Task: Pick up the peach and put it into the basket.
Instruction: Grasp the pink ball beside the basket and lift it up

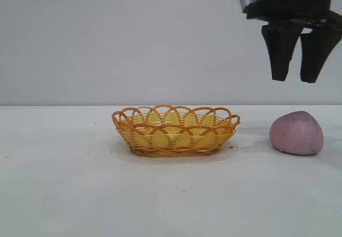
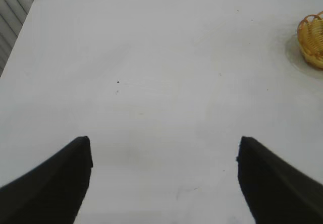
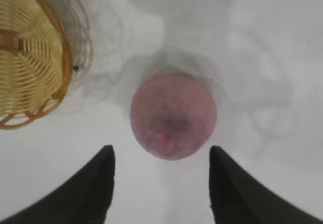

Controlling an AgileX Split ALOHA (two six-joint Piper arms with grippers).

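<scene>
Exterior view has the peach [image 1: 296, 133] sitting on the white desk [image 1: 64, 194] at the right of the frame, well apart from the basket [image 1: 175, 131] at centre and untouched by anything. It is a rounded, dull pink-mauve lump with a matte skin and a slightly pointed top, broader at its base. From the right wrist view the peach [image 3: 173, 115] reads as almost circular from above, with a darker patch near its middle. I would judge it light and fairly firm, and the matte surface should give the fingers some friction; the risk is its curve, which could let it squirt out if squeezed above or below its widest part. The best hold seems to be across the widest girth, fingers on opposite sides, low enough to pass the taper of the top.

Directly above it at the upper right of the exterior view hangs the right hand [image 1: 294, 79], pointing down, its two dark fingers [image 1: 280, 53] apart with a clear gap and nothing between them. That gap looks slightly wider than the peach, though I cannot be sure.

Outward again, the basket is shallow, with a yellow weave and an orange looped rim, so the peach needs only a small lift over the edge. The left hand [image 2: 164, 183] is parked elsewhere, fingers wide apart over bare desk.
</scene>
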